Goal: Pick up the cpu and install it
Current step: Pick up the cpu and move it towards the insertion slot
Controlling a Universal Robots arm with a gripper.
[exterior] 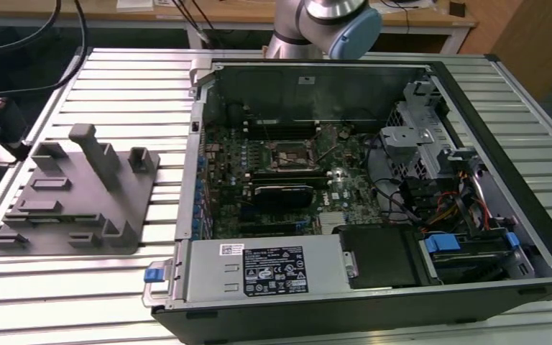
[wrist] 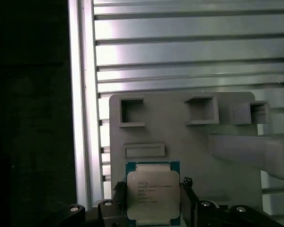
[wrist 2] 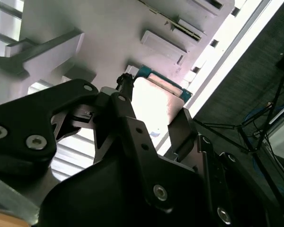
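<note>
Aluminium slats form the tabletop point(exterior: 113, 79), and an open black computer case point(exterior: 315, 90) covers its middle and most of the side toward the exterior view's right. A green motherboard point(exterior: 343, 190) lies flat inside the case, with its black square socket frame point(exterior: 289, 154) near the board's centre. The silver and blue robot arm point(exterior: 329, 21) rises past the tabletop's far edge, behind the case. A grey plastic fixture block point(exterior: 75, 201) with posts and pockets sits close to the tabletop's edge on the exterior view's left, well apart from the socket frame. In the first wrist view the same block lies on the slats beside the tabletop's edge rail. There the black gripper point(wrist: 154, 210) hangs over the block with the cpu point(wrist: 154, 194) set squarely between its two fingers point(wrist: 119, 202), silvery plate facing the camera and a teal-green rim showing around it. In the second wrist view the fingers point(wrist 2: 132, 127) press on opposite edges of the cpu point(wrist 2: 156, 106), so the gripper is clenched on the chip. The chip is lifted clear of the block.
</note>
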